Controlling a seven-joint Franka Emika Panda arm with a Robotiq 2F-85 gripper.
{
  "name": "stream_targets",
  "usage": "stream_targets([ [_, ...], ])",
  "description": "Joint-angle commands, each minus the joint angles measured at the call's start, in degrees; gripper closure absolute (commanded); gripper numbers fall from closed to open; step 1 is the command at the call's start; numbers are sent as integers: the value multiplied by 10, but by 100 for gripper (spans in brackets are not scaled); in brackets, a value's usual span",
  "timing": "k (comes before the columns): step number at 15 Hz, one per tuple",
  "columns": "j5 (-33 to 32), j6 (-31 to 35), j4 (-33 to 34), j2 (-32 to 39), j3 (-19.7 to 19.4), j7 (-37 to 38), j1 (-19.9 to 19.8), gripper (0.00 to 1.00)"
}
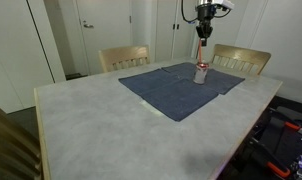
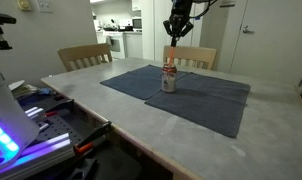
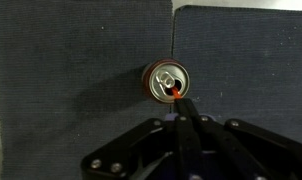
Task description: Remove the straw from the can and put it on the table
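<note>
Shut jaws are beside the orange straw (image 3: 177,93) near its top, its foot in the silver can (image 3: 166,80), upright on blue cloth (image 1: 176,92) on the bench (image 1: 91,125). In the wrist view, the jaws hide most of the straw.

The can (image 1: 201,73) is small and silver with red markings. It stands upright on a dark blue cloth (image 1: 161,90) that lies on the table (image 1: 91,130), toward the far edge. The table is large and rectangular, with a light grey marbled top and a pale wood edge.

In the wrist view the can's round lid (image 3: 168,81) shows from above, near the centre. The thin orange-red straw (image 1: 202,52) rises straight up from the can. Its lower end sits at about 5 o'clock on the lid (image 3: 176,93). Its upper part is beside the shut gripper (image 1: 203,37).
</note>
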Motion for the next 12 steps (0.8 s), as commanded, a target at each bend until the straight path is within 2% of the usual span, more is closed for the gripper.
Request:
stream_targets([
  [1,-22,-39,20,-10,-2,28,-3,100],
  [4,-40,-59,30,-17,-4,41,-1,100],
  [5,-42,-65,33,-18,-4,44,-1,74],
  [7,-44,-78,39,-14,-1,49,1,67],
  [12,-38,-96,35,-11,8,55,7,31],
])
